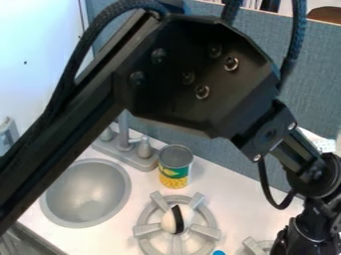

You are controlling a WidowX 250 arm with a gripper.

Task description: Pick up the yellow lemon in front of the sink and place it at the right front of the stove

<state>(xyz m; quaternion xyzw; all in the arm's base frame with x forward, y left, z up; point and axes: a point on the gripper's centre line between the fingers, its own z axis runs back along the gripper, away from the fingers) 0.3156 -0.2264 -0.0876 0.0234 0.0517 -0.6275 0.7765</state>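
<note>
Good handling needs the large black arm [193, 74] across the upper frame to clear the worktop [233, 199], lower-centre burner [148, 230] and near-central can [176, 169], with the lower-right pincer [293, 243], apart or clamped I cannot tell, well to the right of the burner's small white-and-black piece [175, 219].

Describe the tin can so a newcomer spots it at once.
On the white counter, find the round grey sink, then the grey faucet behind it. Just right of the faucet's base stands an upright tin can; its green and yellow corn label sets it apart from the plain grey fittings.
</note>
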